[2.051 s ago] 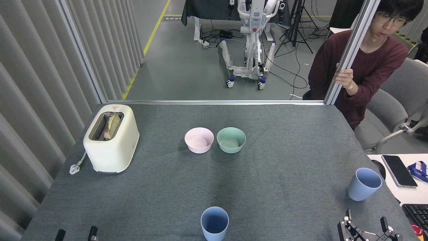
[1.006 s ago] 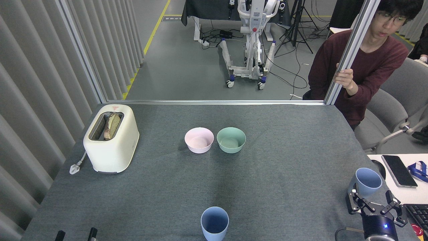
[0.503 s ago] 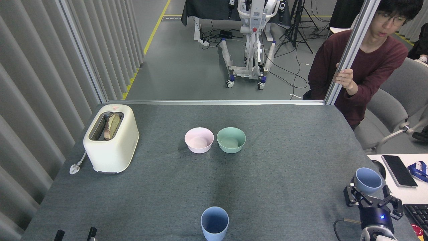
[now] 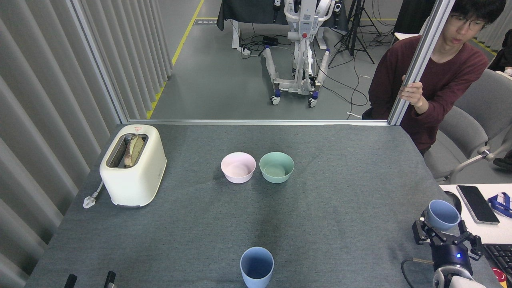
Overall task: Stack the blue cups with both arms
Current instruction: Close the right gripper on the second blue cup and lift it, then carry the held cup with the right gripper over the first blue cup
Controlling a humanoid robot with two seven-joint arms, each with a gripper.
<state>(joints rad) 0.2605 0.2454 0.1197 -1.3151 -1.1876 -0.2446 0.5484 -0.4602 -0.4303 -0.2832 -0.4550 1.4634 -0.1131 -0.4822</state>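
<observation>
A cream toaster (image 4: pixel 133 166) sits at the left of the grey table (image 4: pixel 200 224), bread slices (image 4: pixel 133 149) upright in its slot, its plug (image 4: pixel 89 201) lying just beside it. Mid-table, a pink bowl (image 4: pixel 238 167) and a mint-green bowl (image 4: pixel 276 167) stand side by side. Far right, a phone (image 4: pixel 477 204) and a keyboard (image 4: pixel 499 256) lie on a white desk. A person in a maroon sweater (image 4: pixel 436 84) grips a metal post (image 4: pixel 420 60).

Grey felt-covered bench (image 4: pixel 328 208) open across its middle and right of centre. Cream plastic toaster (image 4: pixel 134 170) blocks far left; pale pink bowl (image 4: pixel 238 167) and mint-green bowl (image 4: pixel 276 167) sit just beside each other mid-bench. Pale blue plastic tumbler (image 4: pixel 257 266) stands alone at near edge, well apart from all.
</observation>
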